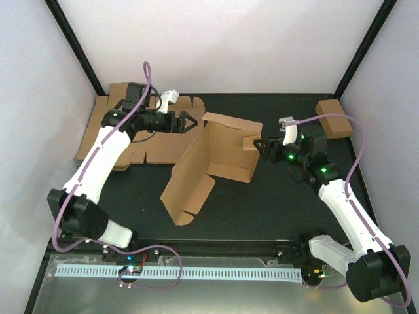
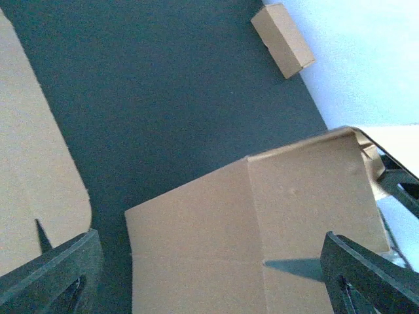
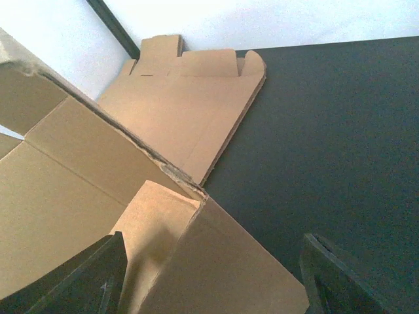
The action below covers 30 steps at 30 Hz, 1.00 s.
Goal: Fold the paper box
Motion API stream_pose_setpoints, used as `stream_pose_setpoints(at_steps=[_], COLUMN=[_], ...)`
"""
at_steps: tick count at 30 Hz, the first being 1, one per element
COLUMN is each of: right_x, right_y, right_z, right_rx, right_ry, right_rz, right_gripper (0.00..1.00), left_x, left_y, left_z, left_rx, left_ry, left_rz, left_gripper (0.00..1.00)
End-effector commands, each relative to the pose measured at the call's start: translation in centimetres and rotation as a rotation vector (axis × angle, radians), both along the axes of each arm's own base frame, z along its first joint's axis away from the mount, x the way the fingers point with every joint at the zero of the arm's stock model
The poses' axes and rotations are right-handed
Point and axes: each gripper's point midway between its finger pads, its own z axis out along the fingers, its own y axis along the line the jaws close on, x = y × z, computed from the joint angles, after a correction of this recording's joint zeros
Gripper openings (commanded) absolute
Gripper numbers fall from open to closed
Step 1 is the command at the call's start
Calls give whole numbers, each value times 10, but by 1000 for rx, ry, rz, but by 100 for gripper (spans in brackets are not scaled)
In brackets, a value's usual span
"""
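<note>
At left rear, near a flat sheet [image 1: 98, 134], the left end effector [image 1: 188, 122] hovers wide open, just short of the box [image 1: 219, 154]. The box stands half raised mid-desk [image 1: 262, 203], with one long wall up. The right end effector [image 1: 260, 145], also spread wide, has the side flap [image 1: 251, 141] between its fingers, apparently unpinched. It seems best to steady the tall wall from the left while the right keeps that flap turned inward.

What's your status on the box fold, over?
Left gripper open, near the paper box far-left corner. Right gripper open, straddling its right side flap. Box half-folded, one wall upright. Flat cardboard sheet and small box sit clear.
</note>
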Motion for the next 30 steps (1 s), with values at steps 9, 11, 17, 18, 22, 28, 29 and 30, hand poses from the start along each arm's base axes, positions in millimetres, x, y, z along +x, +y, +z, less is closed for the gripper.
stream_pose_setpoints(at_steps=[9,11,17,18,22,28,29,30], right_x=[0,0,1,1,0,0,0,0], right_y=[3,3,4,4,5,5,5,5], right_z=[11,12,13,12,11,10,11,12], right_rx=[-2,2,4,4,3,4,6,6], right_ry=[-22,-22,-21,-20,-19,-15,-16,-19], right_rz=[33,35,39,40,43,45,44,44], right_gripper=[75,75,75,75,74,74,75,74], left_x=[12,8,2,2,0,-2,-2,-1], left_y=[-33,-37,-44,-45,-46,-45,-44,-43], left_z=[-17,-20,-31,-34,-45,-63,-66,-67], left_rx=[-210,-230,-228,-225,-199,-163,-152,-144], left_ry=[132,145,178,184,205,237,240,238], left_rz=[-178,-205,-241,-243,-243,-230,-222,-216], left_gripper=[87,87,83,83,82,80,79,79])
